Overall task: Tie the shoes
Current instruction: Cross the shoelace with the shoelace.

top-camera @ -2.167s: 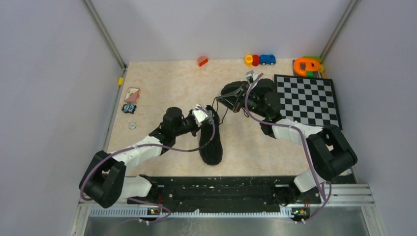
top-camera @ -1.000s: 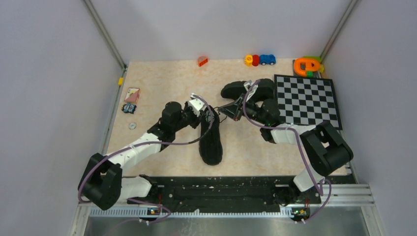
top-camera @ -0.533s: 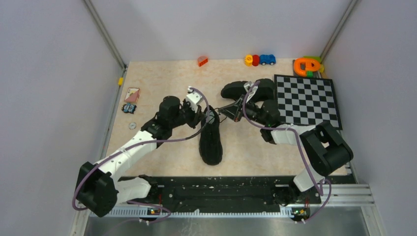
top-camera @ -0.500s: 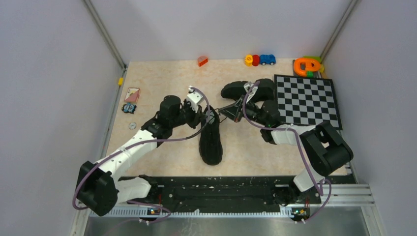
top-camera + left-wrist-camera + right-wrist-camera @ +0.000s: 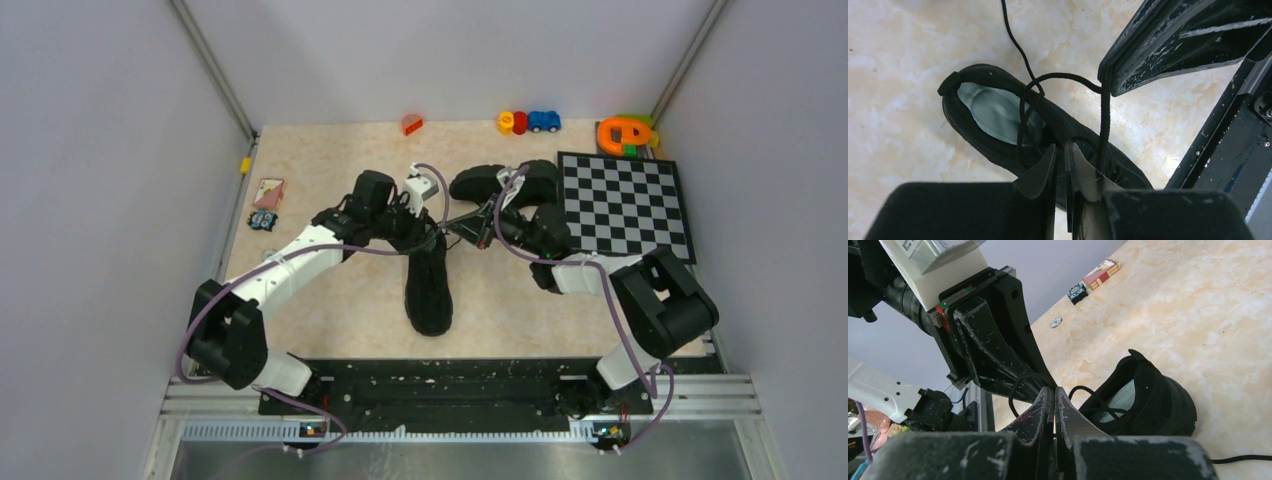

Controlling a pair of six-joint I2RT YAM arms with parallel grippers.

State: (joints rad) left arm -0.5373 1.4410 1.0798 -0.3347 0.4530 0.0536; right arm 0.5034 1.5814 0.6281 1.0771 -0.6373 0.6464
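Black thin shoelace (image 5: 1103, 125) is pinched in the closed right end effector (image 5: 1054, 389); left end effector (image 5: 1061, 145) nearly closed, contents unclear.

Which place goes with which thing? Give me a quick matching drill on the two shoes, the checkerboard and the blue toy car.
Things
1. nearer shoe
2. farther shoe
3. checkerboard
4. blue toy car

Places
A. far edge, next to the red and yellow toys
B. middle of the table, toe toward the near edge
C. along the right edge
D. just left of the checkerboard's far corner

Pairs: 1-B, 2-D, 3-C, 4-A
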